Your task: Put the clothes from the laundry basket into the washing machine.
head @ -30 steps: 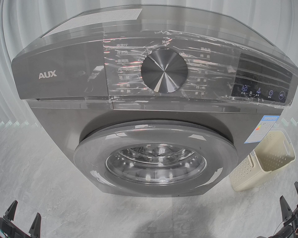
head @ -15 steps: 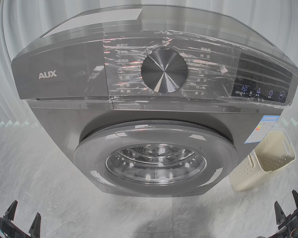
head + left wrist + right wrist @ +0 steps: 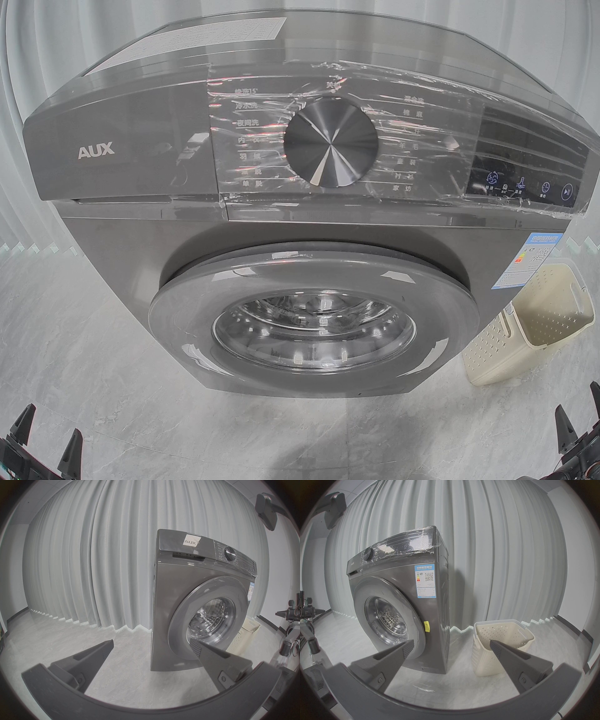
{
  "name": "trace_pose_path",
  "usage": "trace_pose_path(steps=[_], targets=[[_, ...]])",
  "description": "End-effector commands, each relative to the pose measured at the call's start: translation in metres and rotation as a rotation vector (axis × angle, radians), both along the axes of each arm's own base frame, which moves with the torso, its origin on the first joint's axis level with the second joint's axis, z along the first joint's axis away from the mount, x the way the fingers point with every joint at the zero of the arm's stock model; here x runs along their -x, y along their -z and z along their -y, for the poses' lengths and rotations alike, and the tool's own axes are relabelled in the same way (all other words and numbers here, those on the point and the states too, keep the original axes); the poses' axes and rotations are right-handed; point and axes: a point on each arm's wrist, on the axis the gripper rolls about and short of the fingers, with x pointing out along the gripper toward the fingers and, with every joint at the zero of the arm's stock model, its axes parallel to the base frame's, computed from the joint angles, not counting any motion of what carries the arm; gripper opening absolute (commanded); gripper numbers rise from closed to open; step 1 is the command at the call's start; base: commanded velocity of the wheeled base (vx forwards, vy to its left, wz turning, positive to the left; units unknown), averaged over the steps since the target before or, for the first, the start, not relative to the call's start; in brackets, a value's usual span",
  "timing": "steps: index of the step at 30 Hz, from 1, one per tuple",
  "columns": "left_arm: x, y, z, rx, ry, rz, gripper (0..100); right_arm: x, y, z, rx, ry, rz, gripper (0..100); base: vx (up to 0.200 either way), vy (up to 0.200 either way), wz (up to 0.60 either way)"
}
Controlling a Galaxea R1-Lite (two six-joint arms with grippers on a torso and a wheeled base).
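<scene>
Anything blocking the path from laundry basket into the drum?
Yes: the round door of the washing machine is shut over the drum. The laundry basket stands beside the machine on the robot's right, with only bare floor between it and the open right gripper.

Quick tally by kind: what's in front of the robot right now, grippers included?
Washer: 1
Basket: 1
Grippers: 2, left gripper and right gripper, both open
Total: 4
</scene>
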Motion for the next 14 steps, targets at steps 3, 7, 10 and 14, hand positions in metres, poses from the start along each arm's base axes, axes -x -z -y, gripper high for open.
trace_pose_path(steps=[3, 7, 10, 14], targets=[[0.0, 0.0044, 0.0, 0.001, -0.001, 0.0, 100, -0.001, 0.005, 0.0001, -0.007, -0.001, -0.013, 100, 0.0, 0.0, 0.0], [0.0002, 0.0044, 0.0, 0.001, -0.001, 0.002, 100, -0.0009, 0.0052, 0.0, -0.003, -0.001, -0.015, 100, 0.0, 0.0, 0.0], [-0.0001, 0.0046, 0.0, -0.013, 0.001, 0.001, 100, -0.0009, 0.0052, 0.0, -0.003, -0.002, -0.015, 100, 0.0, 0.0, 0.0], [0.0, 0.0047, 0.0001, -0.02, 0.002, 0.002, 100, -0.0009, 0.0052, 0.0, -0.003, -0.001, -0.015, 100, 0.0, 0.0, 0.0]])
